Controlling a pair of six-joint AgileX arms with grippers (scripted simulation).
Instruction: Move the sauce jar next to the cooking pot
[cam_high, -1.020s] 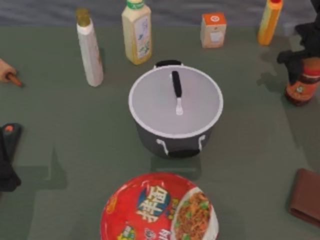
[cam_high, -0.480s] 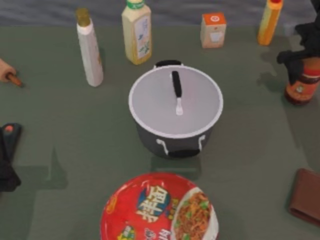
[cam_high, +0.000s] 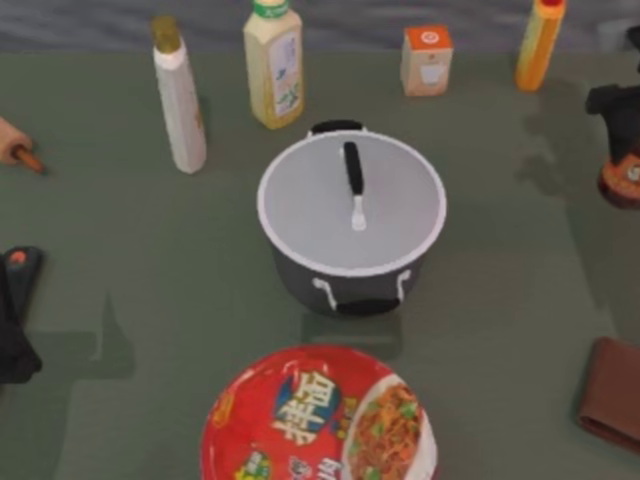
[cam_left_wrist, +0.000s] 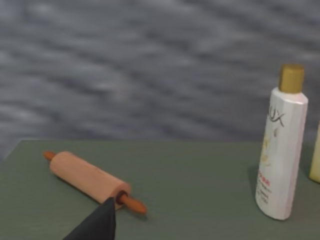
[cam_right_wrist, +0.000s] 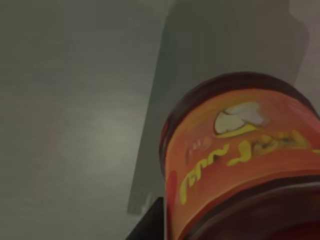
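The left gripper (cam_high: 14, 330) sat parked at the table's (cam_high: 150, 300) left edge; whether its jaws were open or closed could not be told. Its wrist view alone showed the rolling pin (cam_left_wrist: 87, 180) in full, lying on the table, with the white gold-capped bottle (cam_left_wrist: 280, 150) standing upright beside it; the top view showed only the pin's end (cam_high: 15, 148) at the left edge.

The cream bottle (cam_high: 273, 65) stood behind the cooking pot (cam_high: 350, 225), which occupied the table's centre with its lid on. The red instant-noodle bowl (cam_high: 315, 415) lay in front of the pot. The small orange-and-white box (cam_high: 426, 60) and the tall orange bottle (cam_high: 540, 42) stood along the far edge.

At the right edge, the right gripper (cam_high: 622, 115) was closed on the sauce jar (cam_high: 622, 180), well apart from the pot. The top view showed only the jar's lower part below the gripper. The right wrist view alone showed the jar's (cam_right_wrist: 240, 160) orange-red label close up, with the table surface beyond it. A brown wallet-like object (cam_high: 610, 395) lay near the right front corner.
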